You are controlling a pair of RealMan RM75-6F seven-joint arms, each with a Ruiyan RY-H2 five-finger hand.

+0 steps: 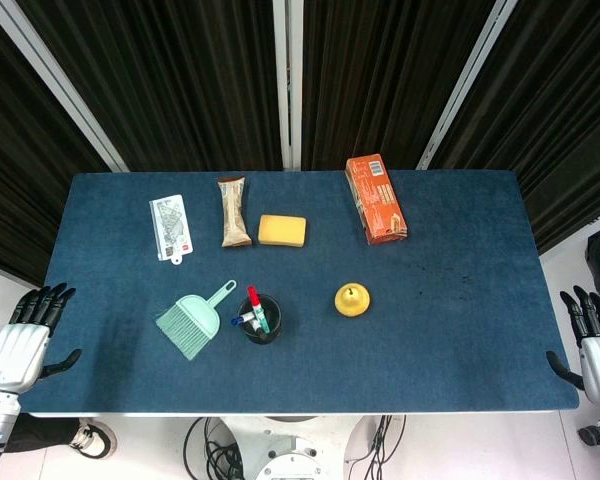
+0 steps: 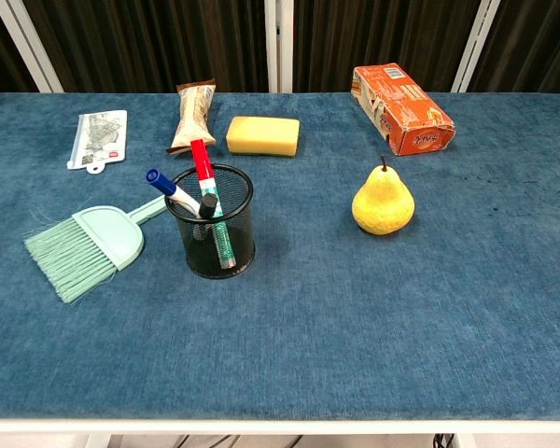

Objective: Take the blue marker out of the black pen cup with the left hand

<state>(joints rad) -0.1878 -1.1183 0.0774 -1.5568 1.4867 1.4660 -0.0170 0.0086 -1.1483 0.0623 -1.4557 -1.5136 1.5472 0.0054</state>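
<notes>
A black mesh pen cup (image 2: 213, 224) (image 1: 260, 320) stands near the front middle of the blue table. A blue-capped marker (image 2: 171, 189) (image 1: 242, 321) leans out of it to the left, beside a red-capped marker (image 2: 203, 168) and a black-capped one (image 1: 263, 318). My left hand (image 1: 25, 340) hangs off the table's front left corner, fingers apart, holding nothing, far from the cup. My right hand (image 1: 595, 340) is off the front right corner, also empty with fingers spread. Neither hand shows in the chest view.
A mint green brush (image 2: 84, 241) lies just left of the cup. A yellow pear (image 2: 383, 202) sits to its right. Further back are a white card packet (image 2: 98, 138), a snack bar (image 2: 192, 114), a yellow sponge (image 2: 262, 135) and an orange box (image 2: 401, 108).
</notes>
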